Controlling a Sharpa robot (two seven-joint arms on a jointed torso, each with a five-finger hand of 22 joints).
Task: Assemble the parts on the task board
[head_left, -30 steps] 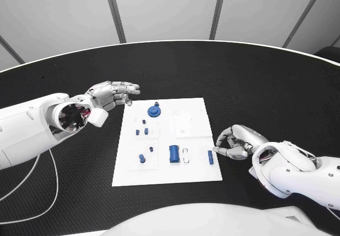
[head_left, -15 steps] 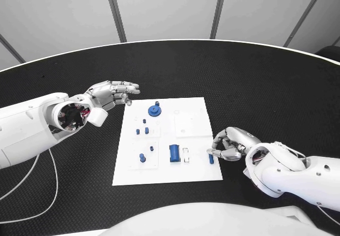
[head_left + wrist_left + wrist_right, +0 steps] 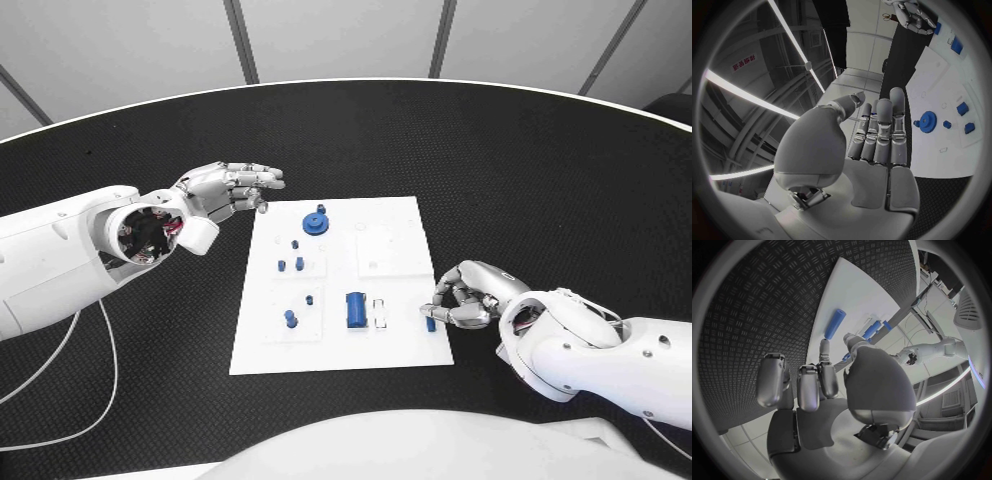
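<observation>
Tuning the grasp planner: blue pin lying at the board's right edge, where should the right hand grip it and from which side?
Pinch the blue pin mid-shaft across its width. It is a slim cylinder lying flat on the task board, ends free, long sides exposed. Come from the board's right edge, where the right hand already hovers with fingers near one end; probably the shortest, least cluttered approach.

White arms (image 3: 58, 255); silver fingers (image 3: 245, 180)

The white board (image 3: 389, 345) lies flat mid-table, long side running away from the robot. On it: a blue gear (image 3: 315, 223) at the far left, five small pegs (image 3: 290, 265) below it, a blue block (image 3: 355, 310) near the middle, and a slim blue rod (image 3: 430, 323) at the near right edge.
</observation>
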